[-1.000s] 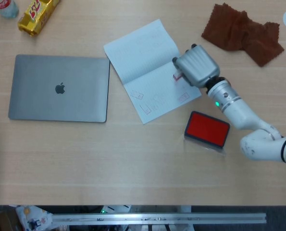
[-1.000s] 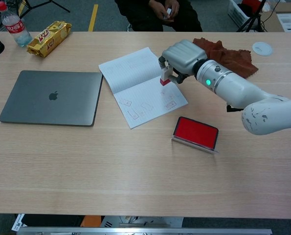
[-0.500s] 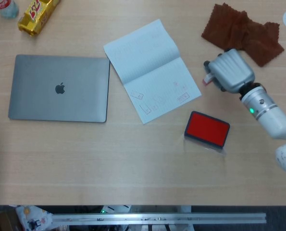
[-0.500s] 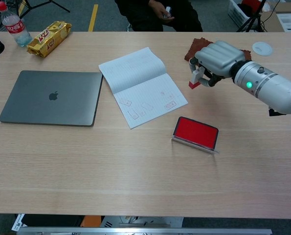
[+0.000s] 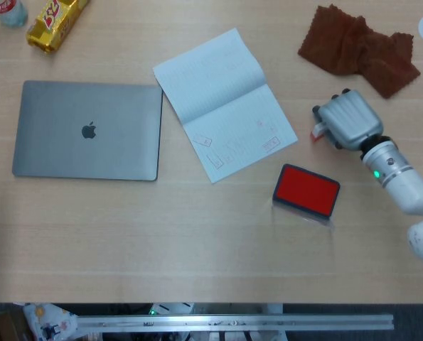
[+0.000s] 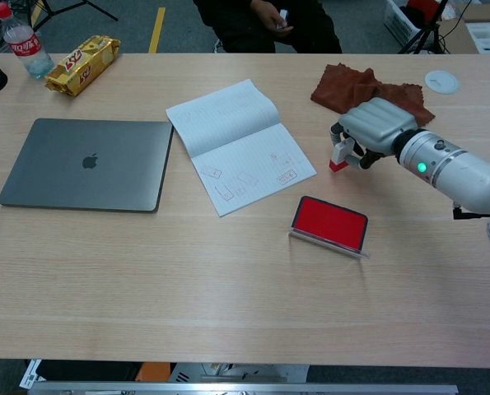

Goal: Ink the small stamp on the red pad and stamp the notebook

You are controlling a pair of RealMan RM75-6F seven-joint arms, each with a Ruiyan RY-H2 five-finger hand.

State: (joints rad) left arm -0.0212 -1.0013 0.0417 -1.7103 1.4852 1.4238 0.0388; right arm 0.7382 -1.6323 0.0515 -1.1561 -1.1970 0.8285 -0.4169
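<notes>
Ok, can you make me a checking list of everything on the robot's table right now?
Surface: wooden table, flat and light.
Job's things: open notebook with stamp marks on its lower page; red pad, lid open; small stamp.
Clutter: closed laptop, brown cloth, snack packet, bottle, white disc.
Hands: right hand holds the small stamp just right of the notebook; left hand not in view.
Cables: nothing seen.
Surroundings: seated person behind the table.
</notes>
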